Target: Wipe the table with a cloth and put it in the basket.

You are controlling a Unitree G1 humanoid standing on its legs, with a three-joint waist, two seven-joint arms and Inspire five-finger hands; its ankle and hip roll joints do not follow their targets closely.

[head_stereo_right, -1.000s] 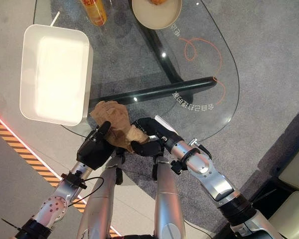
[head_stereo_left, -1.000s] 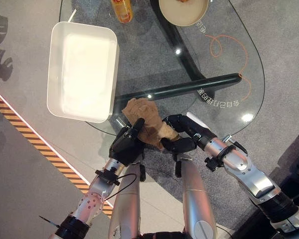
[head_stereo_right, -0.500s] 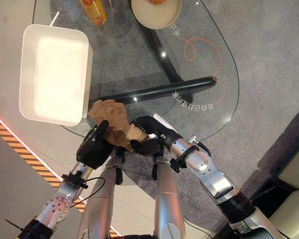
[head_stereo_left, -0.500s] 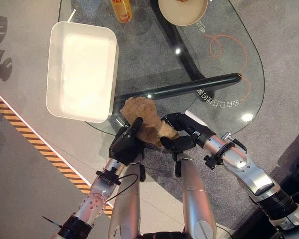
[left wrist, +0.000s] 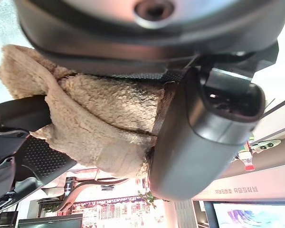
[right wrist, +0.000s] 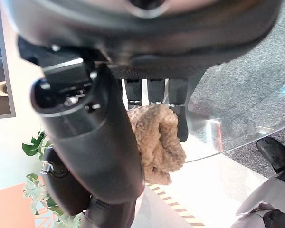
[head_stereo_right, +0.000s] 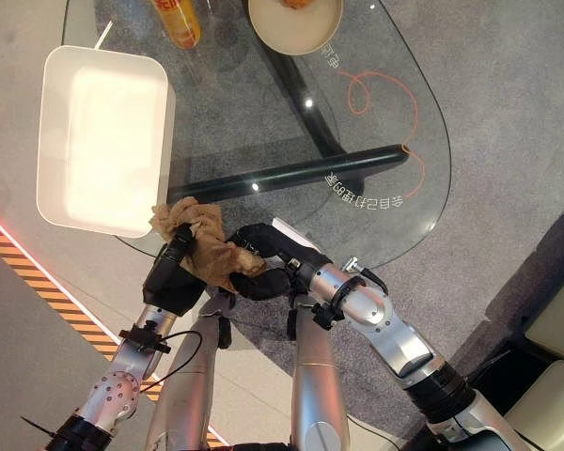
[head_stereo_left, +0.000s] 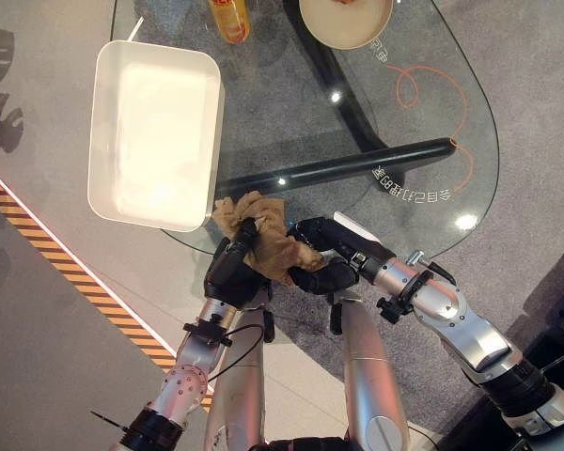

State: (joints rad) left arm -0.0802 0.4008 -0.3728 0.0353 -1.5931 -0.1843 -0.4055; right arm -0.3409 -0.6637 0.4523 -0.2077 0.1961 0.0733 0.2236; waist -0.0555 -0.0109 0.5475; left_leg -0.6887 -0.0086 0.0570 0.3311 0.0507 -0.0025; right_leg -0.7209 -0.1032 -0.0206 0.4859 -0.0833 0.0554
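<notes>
Left hand (head_stereo_left: 233, 268): I have its fingers and thumb curled round the tan fleecy cloth (head_stereo_left: 263, 235), clamped on the end of the cloth nearest the basket; my left wrist view shows the pile bunched against the palm.
Right hand (head_stereo_left: 321, 265): fingers wrapped over the other end of the cloth, so both hands grip it at once.
Cloth: crumpled in a lump at the near rim of the glass table (head_stereo_left: 451, 188), just beside the basket's near right corner, one flap almost touching that corner. It hangs clear of the glass.
Basket (head_stereo_left: 108, 132): white rectangular tub with nothing in it, overhanging the table's left edge.
Key relation: the basket lies ahead and to the left of the cloth; the cloth's long axis runs across from one hand to the other; my left hand is the nearer to the basket, so I judge it should carry while the right lets go.
Other things beyond the basket: an orange bottle (head_stereo_left: 229, 19) and a bowl (head_stereo_left: 346, 23) at the far edge, well apart from the cloth.
Room: grey carpet (head_stereo_left: 536, 103) under the glass; a striped tape line (head_stereo_left: 66, 272) on the floor on the basket's near side.
</notes>
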